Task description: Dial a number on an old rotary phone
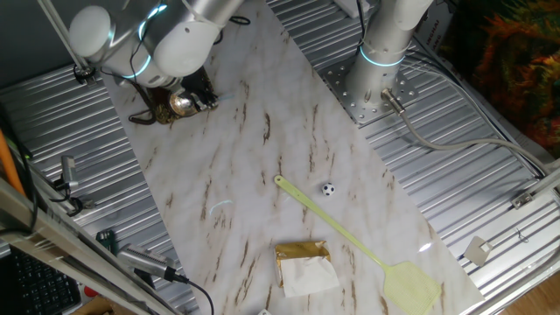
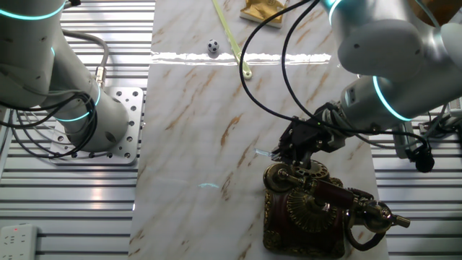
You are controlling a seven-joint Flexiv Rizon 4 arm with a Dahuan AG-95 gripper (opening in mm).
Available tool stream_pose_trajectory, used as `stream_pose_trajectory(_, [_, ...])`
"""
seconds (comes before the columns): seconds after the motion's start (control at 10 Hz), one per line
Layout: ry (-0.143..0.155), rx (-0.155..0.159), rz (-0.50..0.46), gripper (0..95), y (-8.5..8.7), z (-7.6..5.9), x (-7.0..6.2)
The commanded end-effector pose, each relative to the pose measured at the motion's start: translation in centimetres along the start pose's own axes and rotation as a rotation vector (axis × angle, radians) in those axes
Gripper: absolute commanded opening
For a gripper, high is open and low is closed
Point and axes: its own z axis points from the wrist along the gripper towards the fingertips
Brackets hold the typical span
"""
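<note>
Marble-patterned board covers the middle of the table, with ribbed metal panels on both sides of it. At one end of the board sits the old rotary phone, its dark brown base near the board's edge, its round brass dial facing up and the ornate handset lying across the cradle. In one fixed view the phone is almost wholly hidden under the arm's white wrist; only a brass gleam and a loop of dark cord show.

The pincer hangs just above the far end of the phone, close to the handset's brass earpiece, over the edge of the dial. Its black fingers are bunched under cables and housing, and I cannot tell whether they are parted or closed; nothing appears to be held.

Judging from this, dialling has not begun. The risks seem plain: the phone looks small and light, so a sideways push on the dial could slide it off the board's edge. A descent at this spot could strike the handset and knock it off the cradle. A fingertip missing its hole would merely skate across the brass.

Well apart lie a yellow fly swatter, a tiny black-and-white ball and a gold-wrapped packet.
</note>
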Motion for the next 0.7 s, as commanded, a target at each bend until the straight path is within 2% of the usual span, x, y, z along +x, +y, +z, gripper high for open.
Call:
stream_pose_trajectory(0.1, [-0.006, 0.007, -0.004, 0.0, 0.21, -0.03, -0.22])
stream_pose_trajectory(0.6, [-0.014, 0.01, -0.002, 0.0, 0.63, 0.06, -0.55])
stream_pose_trajectory(0.7, [-0.02, 0.02, -0.006, 0.0, 0.7, 0.08, -0.61])
